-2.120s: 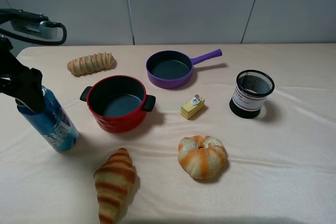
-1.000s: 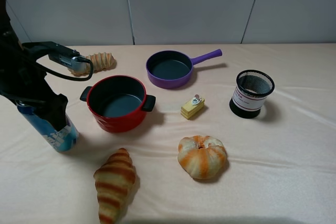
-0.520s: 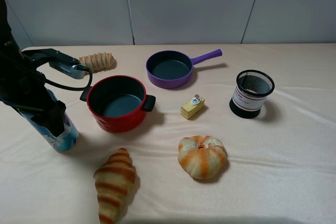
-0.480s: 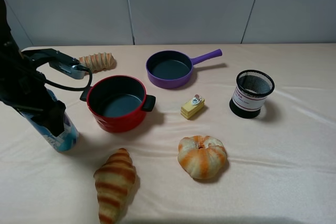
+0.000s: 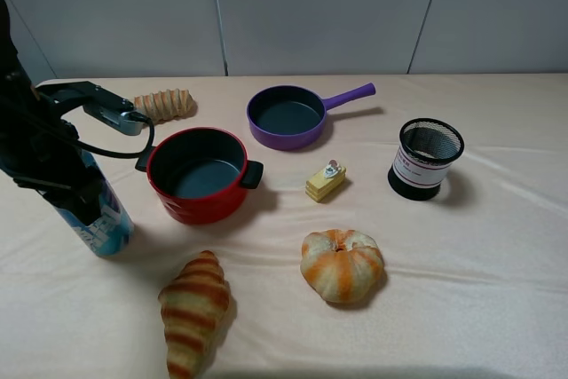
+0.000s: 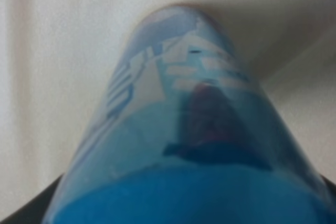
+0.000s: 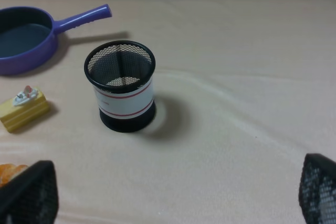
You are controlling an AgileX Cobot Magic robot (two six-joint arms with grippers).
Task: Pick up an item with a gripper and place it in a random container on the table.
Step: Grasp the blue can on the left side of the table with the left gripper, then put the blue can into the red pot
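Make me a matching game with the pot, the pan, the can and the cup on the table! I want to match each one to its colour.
Things:
1. pot
2. pan
3. drink can
4. mesh cup

Colours:
A. black with a white band
B. blue
C. red outside
D. purple

Right pairs: 1-C, 2-D, 3-B, 4-A
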